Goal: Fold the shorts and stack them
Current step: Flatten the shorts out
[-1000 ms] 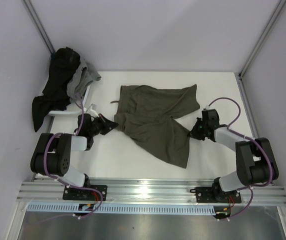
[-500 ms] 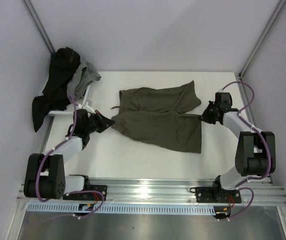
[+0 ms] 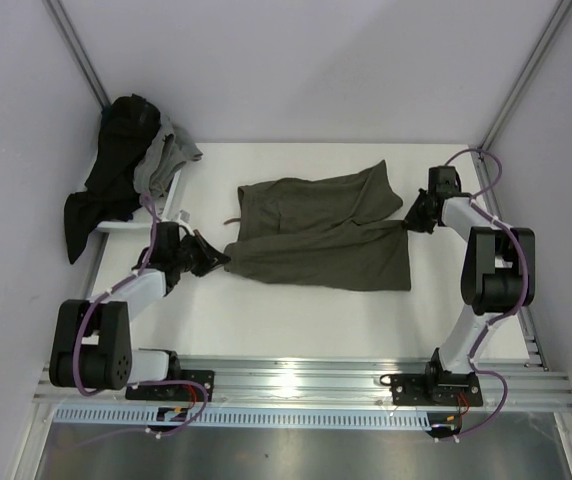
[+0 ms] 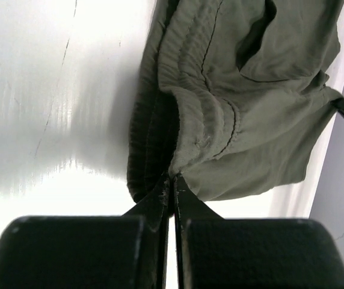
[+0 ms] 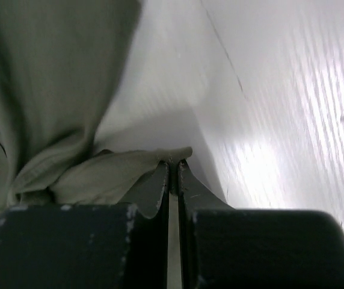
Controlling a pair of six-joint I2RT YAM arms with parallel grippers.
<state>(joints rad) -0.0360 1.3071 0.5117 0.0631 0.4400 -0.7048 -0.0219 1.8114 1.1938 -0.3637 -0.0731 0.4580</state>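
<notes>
The olive-green shorts (image 3: 321,228) lie spread across the middle of the white table, waistband to the left, leg hems to the right. My left gripper (image 3: 218,258) is shut on the waistband corner (image 4: 178,162) at the shorts' left end. My right gripper (image 3: 409,224) is shut on a leg hem corner (image 5: 172,155) at the right end. The near half is pulled out flat between the two grippers; the far leg lies behind it.
A pile of dark and grey clothes (image 3: 131,170) hangs over a white rack (image 3: 171,205) at the back left. Pale grey walls enclose the table on three sides. The aluminium rail (image 3: 296,385) runs along the near edge.
The right gripper moved away from the near edge with the shorts, farther back and right. The near leg, which hung diagonally, is now drawn out flat and straight.
</notes>
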